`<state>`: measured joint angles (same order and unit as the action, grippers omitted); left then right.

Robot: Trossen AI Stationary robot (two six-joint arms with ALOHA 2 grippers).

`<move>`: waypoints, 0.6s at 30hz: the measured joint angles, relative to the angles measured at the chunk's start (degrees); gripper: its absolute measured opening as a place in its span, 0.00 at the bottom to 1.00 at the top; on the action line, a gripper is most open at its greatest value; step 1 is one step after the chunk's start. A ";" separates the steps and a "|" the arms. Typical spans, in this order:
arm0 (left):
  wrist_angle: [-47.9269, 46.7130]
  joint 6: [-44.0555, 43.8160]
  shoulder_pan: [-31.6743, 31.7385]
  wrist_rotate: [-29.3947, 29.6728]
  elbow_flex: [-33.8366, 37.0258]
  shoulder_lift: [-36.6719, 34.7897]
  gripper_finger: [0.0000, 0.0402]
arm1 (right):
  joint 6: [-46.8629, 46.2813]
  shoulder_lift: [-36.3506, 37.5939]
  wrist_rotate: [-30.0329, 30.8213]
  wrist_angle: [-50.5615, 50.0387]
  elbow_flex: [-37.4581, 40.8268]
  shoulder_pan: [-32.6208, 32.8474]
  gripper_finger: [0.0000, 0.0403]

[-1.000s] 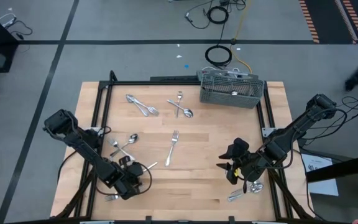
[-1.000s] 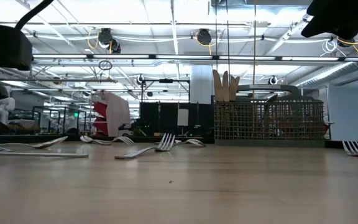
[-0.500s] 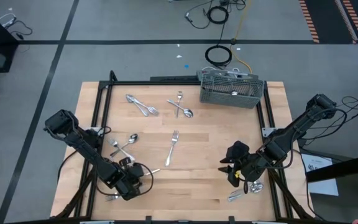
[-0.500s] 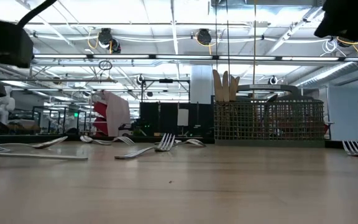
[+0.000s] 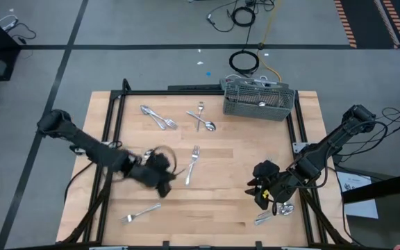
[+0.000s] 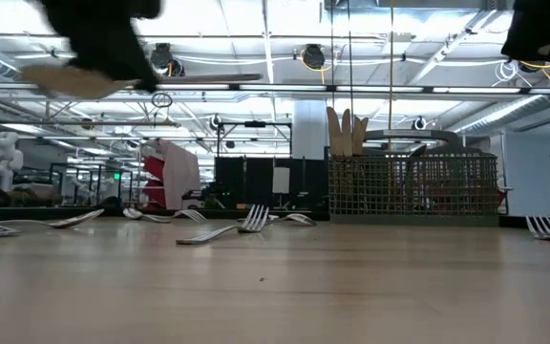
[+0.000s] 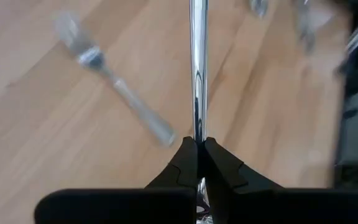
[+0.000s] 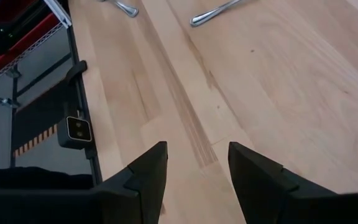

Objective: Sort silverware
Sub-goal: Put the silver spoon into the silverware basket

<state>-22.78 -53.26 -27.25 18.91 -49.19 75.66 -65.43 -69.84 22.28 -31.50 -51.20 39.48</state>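
Left gripper [image 7: 197,144]: I have its fingers pinched tight on a slim shiny utensil handle [image 7: 197,68], which runs straight out ahead of the tips. I cannot tell whether the piece is a fork, spoon or knife. In the high view this gripper [image 5: 160,175] sits over the wooden table [image 5: 235,208], left of the middle.

Near the left gripper: a lone fork [image 5: 192,164] lies just to its right, and another utensil [image 5: 140,212] lies on the boards nearer the front edge. The left wrist view shows a blurred fork [image 7: 114,87] flat on the wood beside the held handle.

Right gripper [image 8: 194,180]: I see its two fingers part open with only bare boards between them, holding nothing. In the high view it [image 5: 264,186] hovers near the table's right front corner.

Near the right gripper: a utensil [image 5: 262,219] lies just in front of it, close to the edge.

Far silverware: a pair of pieces [image 5: 158,117] and a crossed fork and spoon [image 5: 203,119] lie well beyond both grippers, toward the back.

Caddy [image 5: 258,101]: grey mesh, at the back right, well apart from both grippers. In the low view it [image 6: 413,188] stands upright with handles poking above its rim.
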 joint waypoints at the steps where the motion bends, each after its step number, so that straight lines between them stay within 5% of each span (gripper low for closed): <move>1: 2.04 0.72 2.46 -2.29 0.00 -0.32 0.03 | -0.36 0.00 0.00 0.03 0.01 0.00 0.40; 10: 26.63 1.18 18.57 -23.60 0.00 2.92 0.03 | -3.52 0.00 0.02 0.81 0.02 0.20 0.40; 18: 56.88 -21.51 25.74 -32.57 -0.07 13.82 0.03 | -8.41 -0.11 0.28 1.56 0.02 3.42 0.40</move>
<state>34.09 -74.77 -1.51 -13.66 -49.26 89.48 -73.84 -69.95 22.57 -29.93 -51.18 42.90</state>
